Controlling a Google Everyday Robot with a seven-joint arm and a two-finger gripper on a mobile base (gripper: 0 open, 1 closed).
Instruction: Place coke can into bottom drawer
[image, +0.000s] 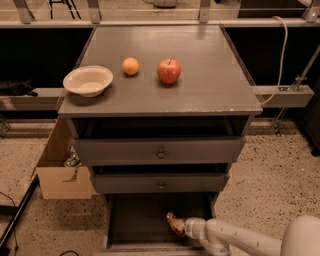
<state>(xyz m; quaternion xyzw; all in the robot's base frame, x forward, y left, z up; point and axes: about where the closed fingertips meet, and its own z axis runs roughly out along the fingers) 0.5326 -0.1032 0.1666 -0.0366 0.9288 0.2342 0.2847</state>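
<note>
The bottom drawer (137, 220) is pulled open at the foot of the grey cabinet and shows a dark floor and thin grey side walls. My gripper (178, 226) reaches into it from the lower right on a white arm, low over the floor near the drawer's right half. It is opening slightly around the coke can (173, 220), a small red shiny can that sticks out tilted at the arm's tip, just above or on the drawer floor.
On the cabinet top (210, 95) stand a white bowl (88, 80), an orange (130, 66) and a red apple (169, 70). Two upper drawers with round knobs (160, 154) are slightly open. A cardboard box (60, 170) stands on the floor at the left.
</note>
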